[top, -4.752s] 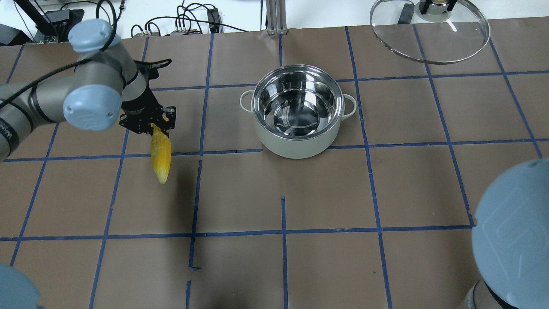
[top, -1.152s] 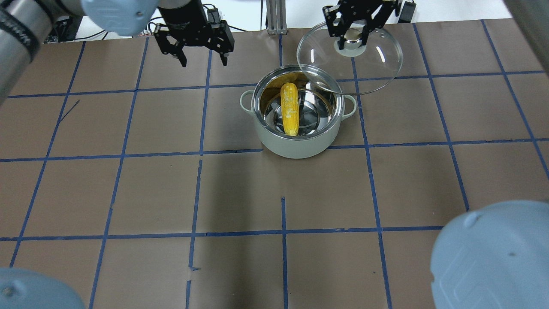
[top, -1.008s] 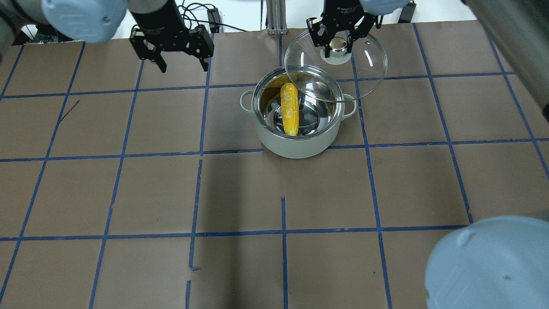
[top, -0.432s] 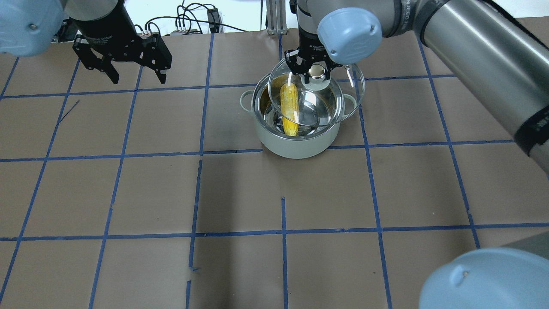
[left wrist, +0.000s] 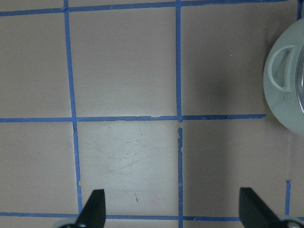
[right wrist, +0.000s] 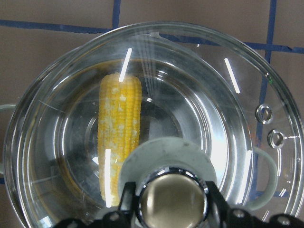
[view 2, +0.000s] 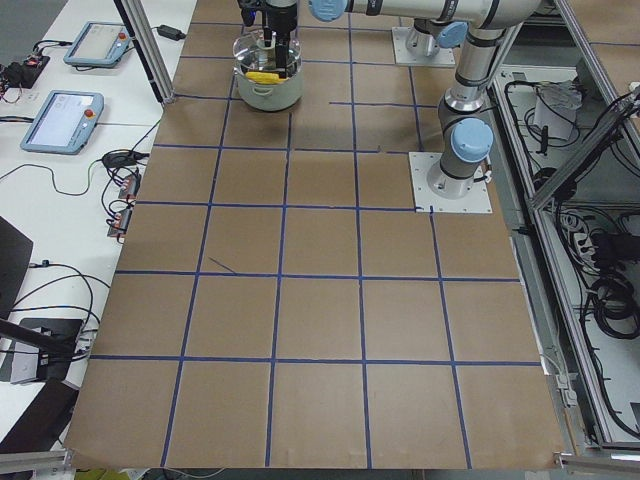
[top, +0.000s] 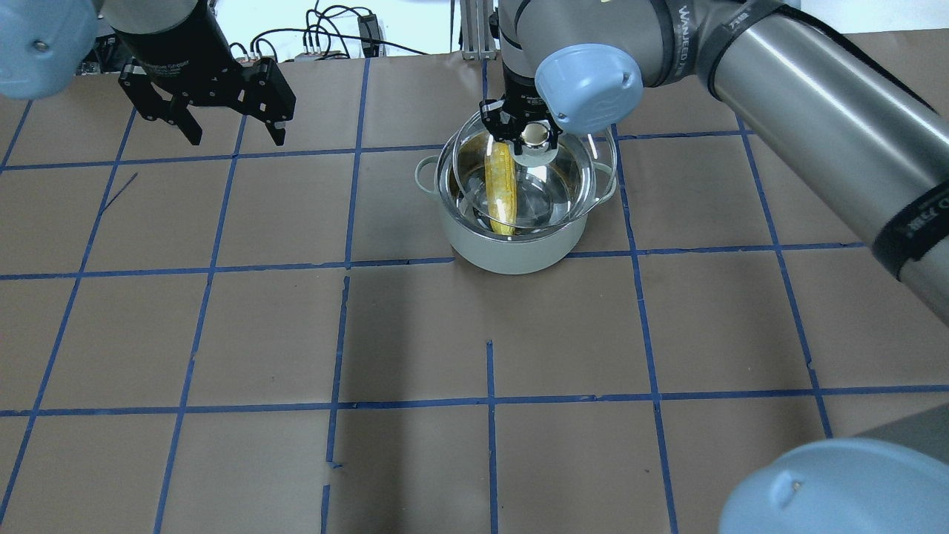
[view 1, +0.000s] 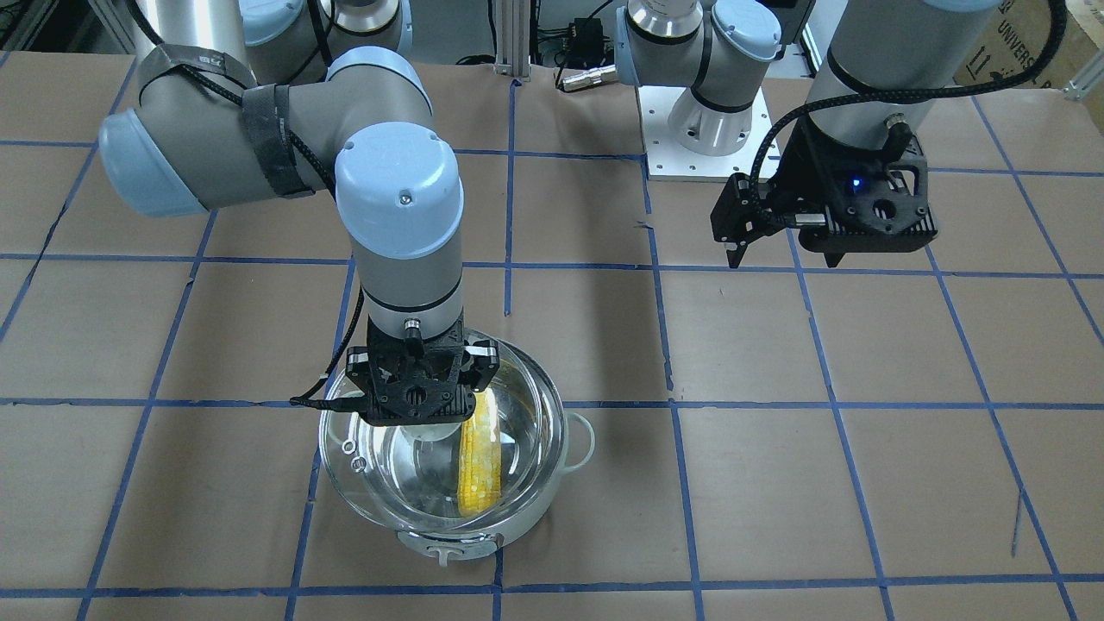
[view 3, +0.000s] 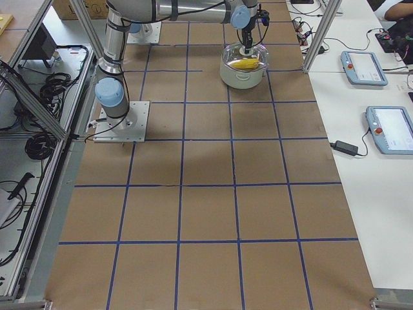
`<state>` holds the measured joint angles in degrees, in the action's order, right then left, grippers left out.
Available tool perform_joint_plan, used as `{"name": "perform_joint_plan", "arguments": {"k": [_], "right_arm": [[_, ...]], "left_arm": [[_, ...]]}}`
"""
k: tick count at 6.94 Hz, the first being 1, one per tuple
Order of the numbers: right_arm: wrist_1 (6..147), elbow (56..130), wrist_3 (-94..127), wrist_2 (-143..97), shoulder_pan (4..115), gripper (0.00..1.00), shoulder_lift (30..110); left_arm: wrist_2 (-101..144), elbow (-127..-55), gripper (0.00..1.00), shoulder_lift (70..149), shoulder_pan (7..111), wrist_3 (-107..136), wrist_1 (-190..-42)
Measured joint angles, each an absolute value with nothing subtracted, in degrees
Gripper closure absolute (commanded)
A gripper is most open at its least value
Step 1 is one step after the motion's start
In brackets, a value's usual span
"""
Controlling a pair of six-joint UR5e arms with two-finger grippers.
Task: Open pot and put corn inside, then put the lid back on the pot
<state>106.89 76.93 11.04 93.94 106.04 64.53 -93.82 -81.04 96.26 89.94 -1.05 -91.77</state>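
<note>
The right gripper (right wrist: 171,209) clamps the shiny knob (right wrist: 173,198) of the clear glass lid (right wrist: 228,90), held just over the mint-white steel pot (top: 511,258), its rim slightly off-centre. Through the glass, the yellow corn (right wrist: 118,128) with pale patches lies inside the pot; the left gripper (top: 236,135) hovers spread wide, empty, over the tabletop (top: 415,334)

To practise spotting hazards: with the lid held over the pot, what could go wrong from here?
The lid looks off-centre over the pot; released now, it might land tilted on the rim and slide off. The right gripper pinches only the small shiny knob, so the glass could swing or slip.
</note>
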Motion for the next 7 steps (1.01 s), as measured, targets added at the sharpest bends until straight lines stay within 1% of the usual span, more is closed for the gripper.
{"name": "perform_joint_plan", "arguments": {"k": [7], "right_arm": [[107.6, 77.06, 13.25, 93.78, 107.57, 0.98, 62.65]], "left_arm": [[-94.12, -81.16, 0.0, 95.73, 90.0, -1.32, -92.47]]}}
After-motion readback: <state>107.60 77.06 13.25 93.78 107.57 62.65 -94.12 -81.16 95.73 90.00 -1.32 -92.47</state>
